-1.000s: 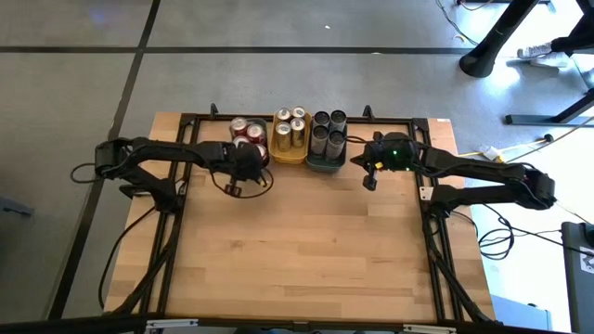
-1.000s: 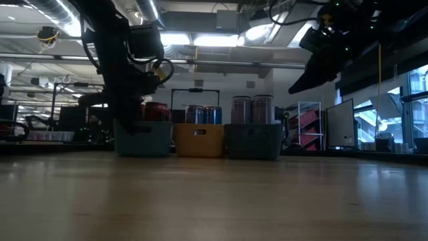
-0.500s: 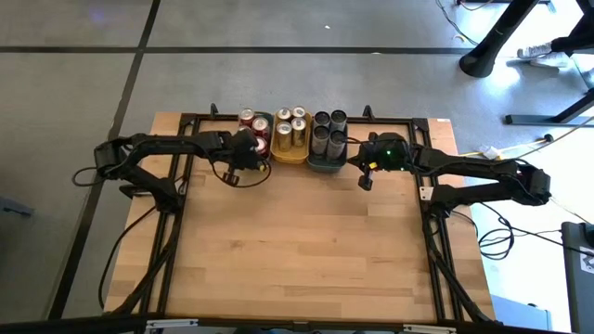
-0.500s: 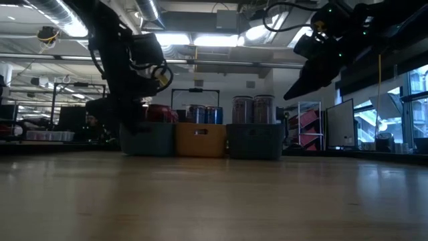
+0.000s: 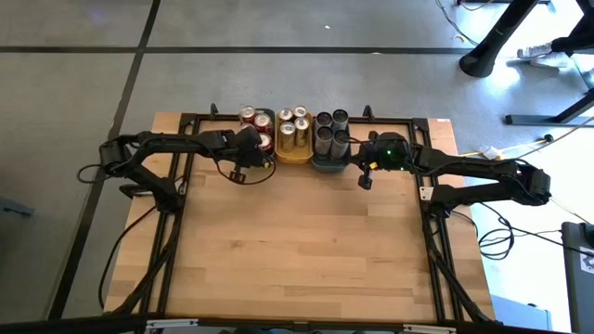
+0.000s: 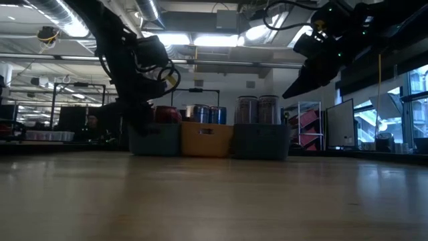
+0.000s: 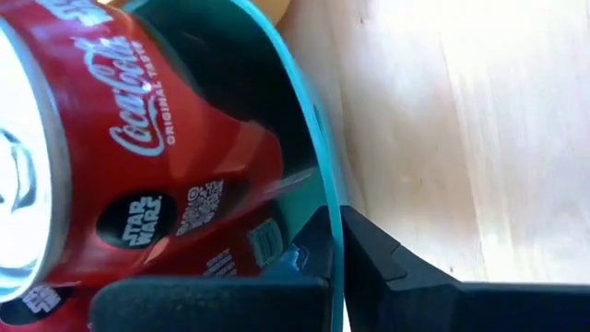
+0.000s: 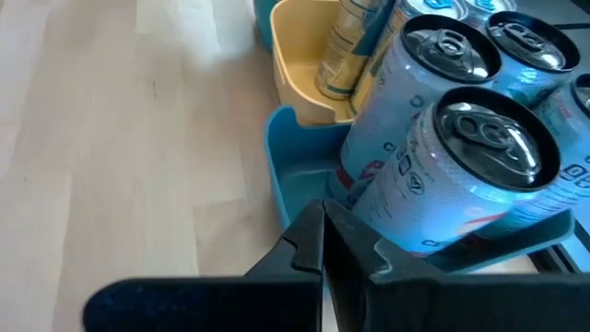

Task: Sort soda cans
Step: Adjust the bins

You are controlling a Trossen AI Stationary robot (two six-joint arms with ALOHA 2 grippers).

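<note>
My left gripper [image 5: 243,163] pinches the teal tray [image 7: 318,166] wall; right gripper [image 5: 365,178] pinches the grey tray [image 8: 288,175] rim.

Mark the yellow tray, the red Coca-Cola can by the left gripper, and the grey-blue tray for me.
yellow tray [image 8: 297,74]: right wrist view, on its inner side wall.
red Coca-Cola can [image 7: 157,175]: left wrist view, on its printed red side.
grey-blue tray [image 6: 261,141]: low view, on its front wall.
</note>
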